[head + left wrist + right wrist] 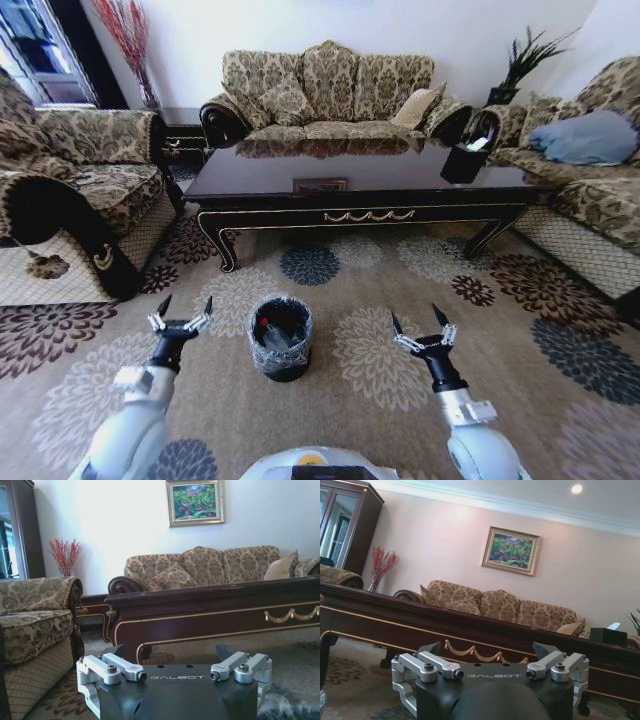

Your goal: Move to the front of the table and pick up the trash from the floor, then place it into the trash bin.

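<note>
Seen from the head camera, both robot arms reach forward from the lower edge over the floor (400, 400), a beige carpet with round flower medallions. Left gripper (184, 310) hangs with its two dark fingers spread open and empty. Right gripper (420, 320) is likewise spread open and empty. Between them, nearer the left one, stands the trash bin (279, 338), a small round black pail with a crinkled liner; small scraps, one with a red bit, lie inside it. Beyond the bin stretches the table (360, 180), long, low, glossy and dark with gold trim. A black tissue holder (463, 160) sits on its right end. Patterned sofas surround the table on three sides.

From the left wrist camera, the left gripper's silver linkages (111, 668) splay apart above its black body. Ahead is the table's side (210, 615) with carved leg, a sofa (205, 567) behind it, and a framed painting (195, 502) on the wall.

From the right wrist camera, the right gripper's linkages (426, 666) are also splayed apart. Table edge (445, 627) with gold swag trim crosses just ahead, the sofa (495, 605) and painting (511, 550) beyond.
</note>
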Available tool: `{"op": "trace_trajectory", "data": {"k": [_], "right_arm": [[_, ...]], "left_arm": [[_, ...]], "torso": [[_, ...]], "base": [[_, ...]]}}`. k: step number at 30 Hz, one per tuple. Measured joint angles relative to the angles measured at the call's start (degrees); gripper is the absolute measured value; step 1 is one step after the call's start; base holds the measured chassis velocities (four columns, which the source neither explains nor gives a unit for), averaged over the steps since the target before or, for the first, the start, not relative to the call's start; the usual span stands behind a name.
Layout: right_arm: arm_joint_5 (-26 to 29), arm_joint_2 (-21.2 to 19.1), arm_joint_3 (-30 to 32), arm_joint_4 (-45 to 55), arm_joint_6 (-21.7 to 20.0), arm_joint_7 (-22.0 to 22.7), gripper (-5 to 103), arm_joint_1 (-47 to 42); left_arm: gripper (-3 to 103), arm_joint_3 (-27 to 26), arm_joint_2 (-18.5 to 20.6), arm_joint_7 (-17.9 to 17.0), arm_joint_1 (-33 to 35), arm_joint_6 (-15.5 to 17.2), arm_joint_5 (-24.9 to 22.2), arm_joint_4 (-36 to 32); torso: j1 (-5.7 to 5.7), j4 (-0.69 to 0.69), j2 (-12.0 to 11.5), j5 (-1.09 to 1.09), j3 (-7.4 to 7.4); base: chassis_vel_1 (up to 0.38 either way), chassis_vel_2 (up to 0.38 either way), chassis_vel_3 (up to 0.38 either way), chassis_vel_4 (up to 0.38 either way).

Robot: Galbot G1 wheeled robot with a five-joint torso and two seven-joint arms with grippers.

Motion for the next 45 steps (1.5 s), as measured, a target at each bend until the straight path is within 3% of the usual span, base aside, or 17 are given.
{"op": "trace_trajectory", "data": {"k": [6,11,45], "right_arm": [[2.4,1.45,1.76,-0.06,0.85,-1.51,100,-1.77],[3.23,2.75,2.56,0.61,0.91,-2.47,100,-2.8],[2.9,3.51,2.15,0.94,0.48,-2.36,100,-2.99]], "left_arm": [[100,-1.49,-2.18,3.0,6.02,-3.28,2.89,-0.73],[100,-1.92,-2.33,3.88,6.91,-4.02,1.79,-0.15],[100,-0.98,-2.38,4.03,6.74,-3.44,1.85,0.17]], "torso": [[0.0,0.0,0.0,0.0,0.0],[0.01,0.0,0.0,-0.01,0.0],[0.01,0.0,-0.01,-0.01,0.01]], "base": [[0.0,0.0,0.0,0.0],[0.0,0.0,0.0,0.0],[0.0,0.0,0.0,0.0]]}}
